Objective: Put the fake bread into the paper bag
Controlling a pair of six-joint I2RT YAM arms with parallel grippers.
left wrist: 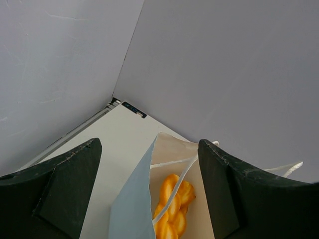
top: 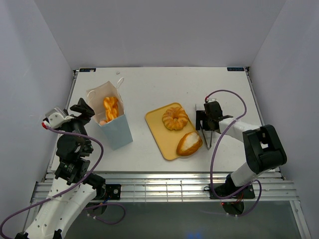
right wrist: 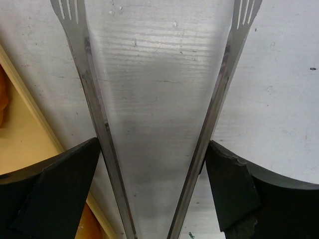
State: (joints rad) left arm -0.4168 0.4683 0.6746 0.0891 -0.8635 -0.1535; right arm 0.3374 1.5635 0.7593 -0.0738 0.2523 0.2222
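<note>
We note the L gripper point(top: 85, 110) standing wide open at the paper bag point(top: 118, 133) rim, likely to steady it – twist point(top: 110, 109) inside, doughnut point(top: 175, 118) & roll point(top: 189, 143) on the tray point(top: 155, 122) – while the R gripper point(top: 206, 123) holds spread tongs point(right wrist: 94, 124) beside the tray, prob. for the next pick.

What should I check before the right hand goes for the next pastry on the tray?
1. Paper bag upright, mouth open: ok.
2. Left hand open beside the bag's rim: ok.
3. Tongs held in right hand, spread and empty: ok.
4. Tongs over a pastry: not ok; they hang over bare table beside the yellow tray.
5. Ring doughnut and oval roll unobstructed on the tray: ok.
6. Room left in the bag beside the braided twist: cannot tell.
</note>
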